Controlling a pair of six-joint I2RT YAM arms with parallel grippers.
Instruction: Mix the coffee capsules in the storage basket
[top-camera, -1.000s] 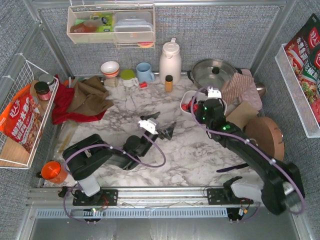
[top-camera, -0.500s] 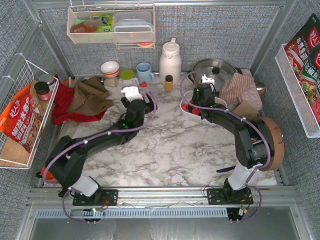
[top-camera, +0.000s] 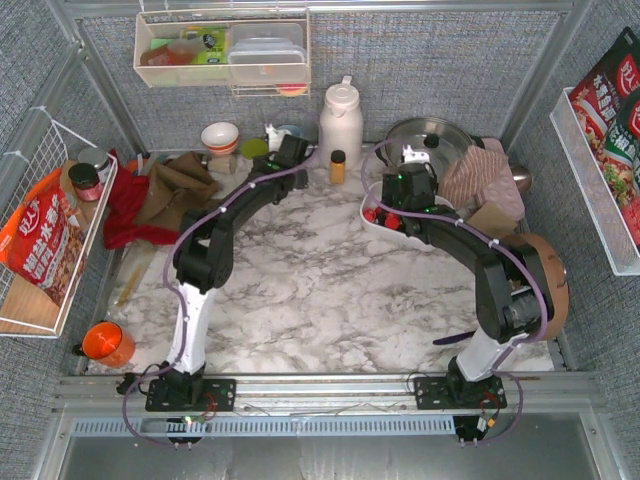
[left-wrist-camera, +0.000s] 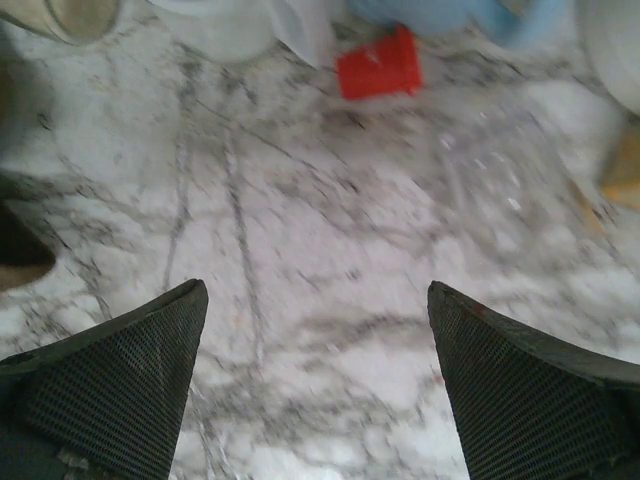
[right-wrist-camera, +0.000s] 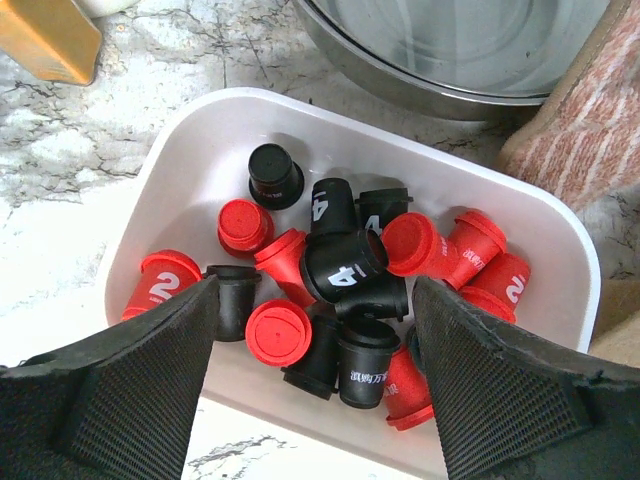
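Observation:
The storage basket, a shallow white tray, holds several red and black coffee capsules lying jumbled together. My right gripper hangs open just above them, one finger over each side of the heap and nothing pinched. From above, the right gripper covers most of the basket. One red capsule lies on the marble outside the basket, ahead of my left gripper. The left gripper is wide open and empty, and its arm is stretched to the back by the mugs.
A steel pot stands right behind the basket, with a striped cloth to its right. An amber bottle, a white flask, a blue mug and bowls line the back. Brown and red cloths lie at the left.
My right gripper has opened over the capsules. The left arm swung from the table's middle out to the back near the blue mug, still open.

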